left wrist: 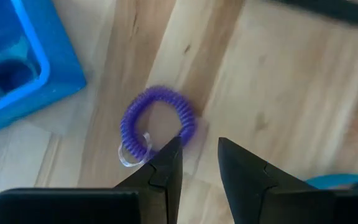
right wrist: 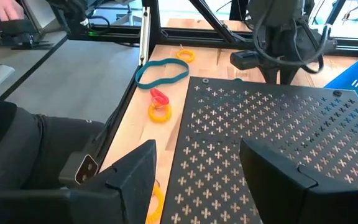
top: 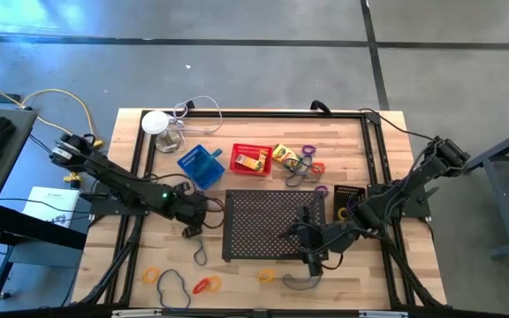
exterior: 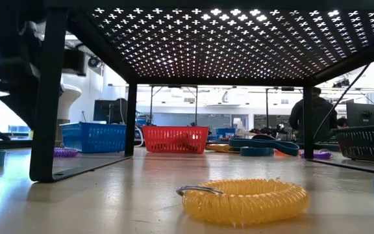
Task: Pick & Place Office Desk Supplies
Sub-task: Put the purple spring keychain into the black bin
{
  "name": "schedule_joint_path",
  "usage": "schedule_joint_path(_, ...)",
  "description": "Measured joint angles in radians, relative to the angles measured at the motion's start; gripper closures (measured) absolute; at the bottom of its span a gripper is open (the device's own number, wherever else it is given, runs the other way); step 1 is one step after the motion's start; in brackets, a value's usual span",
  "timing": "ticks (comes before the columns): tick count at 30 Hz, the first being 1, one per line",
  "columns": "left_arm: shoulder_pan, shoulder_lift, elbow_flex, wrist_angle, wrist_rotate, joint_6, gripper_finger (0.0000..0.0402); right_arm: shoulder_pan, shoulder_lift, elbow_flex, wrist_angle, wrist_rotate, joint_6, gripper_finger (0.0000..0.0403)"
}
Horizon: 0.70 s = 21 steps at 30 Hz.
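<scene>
The pale wooden worktop (top: pixel 131 265) stands on grey concrete floor. At left-centre of the high view the left end effector (top: pixel 193 228) hovers part-open, empty, at a purple coiled loop (left wrist: pixel 157 124). The blue mesh basket (top: pixel 201 165), red mesh basket (top: pixel 251 159) and yellow crayon box (top: pixel 284 154) line the upper middle. Lower right, the right end effector (top: pixel 310 262) gapes empty at the black perforated tray (top: pixel 263 221). Loose loops dot the lower edge.

No text, label, brand or number can be read in any of the views. The yellow crayon boxes (top: pixel 283 154) near the top centre of the high view and the white sheet (top: pixel 49 202) at its left edge carry print too small to make out.
</scene>
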Motion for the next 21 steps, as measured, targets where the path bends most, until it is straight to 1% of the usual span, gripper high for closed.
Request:
schedule_joint_path(7, 0.007, 0.046, 0.0, 0.043, 0.002, 0.045, 0.0306, 0.0, 0.0, 0.0, -0.012, 0.0, 0.0, 0.0187)
schedule_joint_path(14, 0.027, 0.107, 0.001, 0.049, -0.008, 0.071, 0.0306, 0.0, 0.0, 0.0, -0.012, 0.0, 0.0, 0.0188)
schedule_joint_path(17, 0.044, 0.138, 0.004, 0.05, 0.005, 0.071, 0.0306, 0.0, 0.0, 0.0, -0.012, 0.0, 0.005, 0.0188)
schedule_joint_path(21, 0.07, 0.164, 0.005, 0.048, 0.062, 0.071, 0.0306, 0.0, 0.0, 0.0, -0.012, 0.0, 0.007, 0.0188)
